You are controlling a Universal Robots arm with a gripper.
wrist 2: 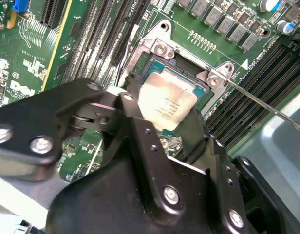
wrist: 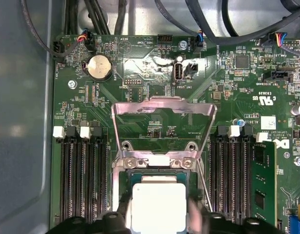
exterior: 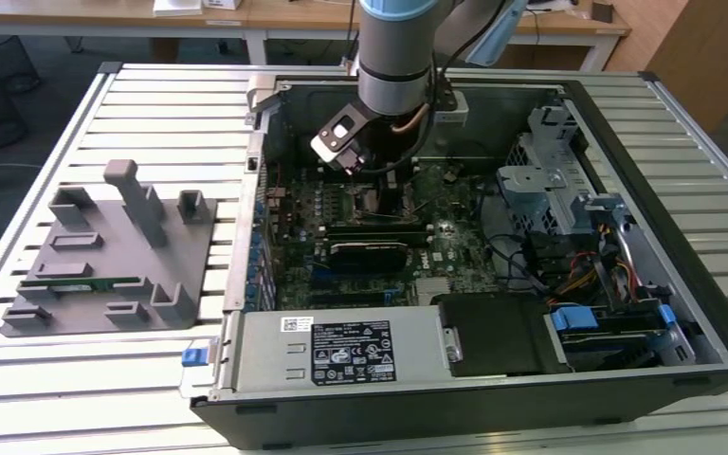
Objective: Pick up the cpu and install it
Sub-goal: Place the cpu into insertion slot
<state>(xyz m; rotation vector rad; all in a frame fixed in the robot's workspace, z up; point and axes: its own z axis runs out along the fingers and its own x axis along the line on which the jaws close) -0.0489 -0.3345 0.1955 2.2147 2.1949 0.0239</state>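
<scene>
Two black fingers (wrist 2: pixel 138 122) of your gripper (wrist 2: pixel 167 117) flank the small, flat, square chip with a silvery metal top and thin pale-green rim, the cpu (wrist 2: pixel 167 102). They do not press against its opposite edges, so the chip is not pinched between them. In both wrist views the cpu (wrist: pixel 158 207) lies directly over the black square socket with a metal frame (wrist 2: pixel 155 63). You cannot tell from here whether it is fully seated. The socket's silver load plate (wrist: pixel 162 103) stands hinged open.

In the exterior view your grey and light-blue arm (exterior: pixel 396 47) drops almost vertically from twelve o'clock into the open black computer case (exterior: pixel 667 313). The gripper (exterior: pixel 383 180) is low over the green motherboard (exterior: pixel 352 265). At nine o'clock of the case, a grey moulded fixture (exterior: pixel 111 256) rests on the slatted metal table (exterior: pixel 149 104), carrying a long thin green memory stick (exterior: pixel 80 282).

The cpu's top is bright and smooth with faint print, lying level and roughly square to the socket.
</scene>
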